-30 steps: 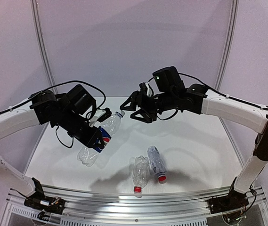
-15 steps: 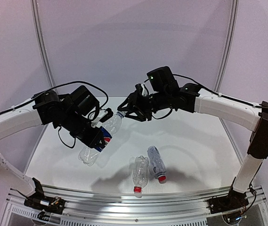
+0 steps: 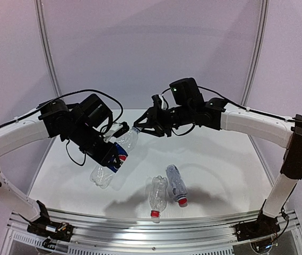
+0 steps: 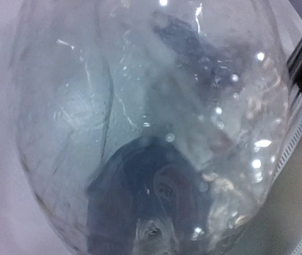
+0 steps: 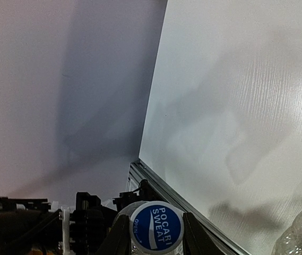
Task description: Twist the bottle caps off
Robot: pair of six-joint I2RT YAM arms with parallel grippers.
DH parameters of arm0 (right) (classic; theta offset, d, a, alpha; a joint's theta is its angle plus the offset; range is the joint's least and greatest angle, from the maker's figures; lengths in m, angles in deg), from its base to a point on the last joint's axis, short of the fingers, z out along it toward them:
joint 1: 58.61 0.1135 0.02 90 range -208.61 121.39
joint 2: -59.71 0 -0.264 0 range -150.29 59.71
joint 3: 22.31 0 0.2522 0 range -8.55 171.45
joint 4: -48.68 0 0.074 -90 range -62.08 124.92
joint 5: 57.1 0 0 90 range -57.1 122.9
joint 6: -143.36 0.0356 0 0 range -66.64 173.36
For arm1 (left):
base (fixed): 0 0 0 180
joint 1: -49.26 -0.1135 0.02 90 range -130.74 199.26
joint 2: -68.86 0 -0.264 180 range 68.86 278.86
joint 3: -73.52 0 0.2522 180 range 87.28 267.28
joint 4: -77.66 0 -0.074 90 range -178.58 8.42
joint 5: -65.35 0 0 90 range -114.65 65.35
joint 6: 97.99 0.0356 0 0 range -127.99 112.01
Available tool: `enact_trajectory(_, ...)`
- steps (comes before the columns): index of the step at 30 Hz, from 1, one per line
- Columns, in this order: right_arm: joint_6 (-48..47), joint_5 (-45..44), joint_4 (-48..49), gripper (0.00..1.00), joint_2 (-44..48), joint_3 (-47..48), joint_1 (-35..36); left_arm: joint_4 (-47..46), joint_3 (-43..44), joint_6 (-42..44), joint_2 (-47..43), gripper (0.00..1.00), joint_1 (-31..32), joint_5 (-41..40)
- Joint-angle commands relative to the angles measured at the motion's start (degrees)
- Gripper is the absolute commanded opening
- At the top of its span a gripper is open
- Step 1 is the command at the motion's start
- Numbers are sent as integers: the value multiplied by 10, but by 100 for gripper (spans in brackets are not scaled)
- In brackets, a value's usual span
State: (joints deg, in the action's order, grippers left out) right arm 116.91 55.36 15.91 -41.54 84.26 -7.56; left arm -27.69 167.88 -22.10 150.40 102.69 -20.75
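**Top view:** Pepsi bottle [image 3: 126,141] is held in the air by the left gripper [image 3: 110,155], which is clamped around the labelled mid-body. The bottle is tilted, base down-left and neck up-right. The neck end is met by the right gripper [image 3: 143,126]. The cap itself is too small to be made out here.

Count:
- three bottles: one held, and two unlabelled bottles [image 3: 157,194] [image 3: 176,181] lying side by side on the table [image 3: 219,159] near the front edge
- two red caps [image 3: 154,214] [image 3: 182,202], both screwed on and pointing at the front edge

**Left wrist:** the view is filled by the clear base of the held bottle [image 4: 140,106]. The left fingers cannot be told apart through the plastic.

**Right wrist:** one whitish cap [image 5: 156,228] (blue Pocari Sweat print on top) is seen end-on between the right fingers [image 5: 120,239]. They are closed to cap width and no gap is visible on either side. That makes three caps in total, none removed.

**Risks, as judged:**
- The bottle could be spun inside the left clamp instead of the cap turning, since thin empty plastic is easily squashed and slick.
- The cap could be slipped over if only its rim is pinched.
- The neck could be levered sideways if the twist axis is not lined up with the bottle.
- Once the cap is freed, it could be dropped and roll off the table.
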Motion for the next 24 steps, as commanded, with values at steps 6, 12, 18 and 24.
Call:
enact_trajectory(6, -131, 116, 174, 0, 102, -174, -23, -186, -79, 2, -77, 0, -87, 453)
enact_trajectory(12, -126, 123, 181, 11, 102, -168, -22, -188, -69, -3, -73, 0, -100, 498)
enact_trajectory(18, -133, 86, 106, 41, 105, -121, -24, -152, -43, 13, -60, 0, -98, 409)
enact_trajectory(24, -90, 0, 17, 66, 124, -84, -24, -48, -1, 47, -40, 0, -76, 200)
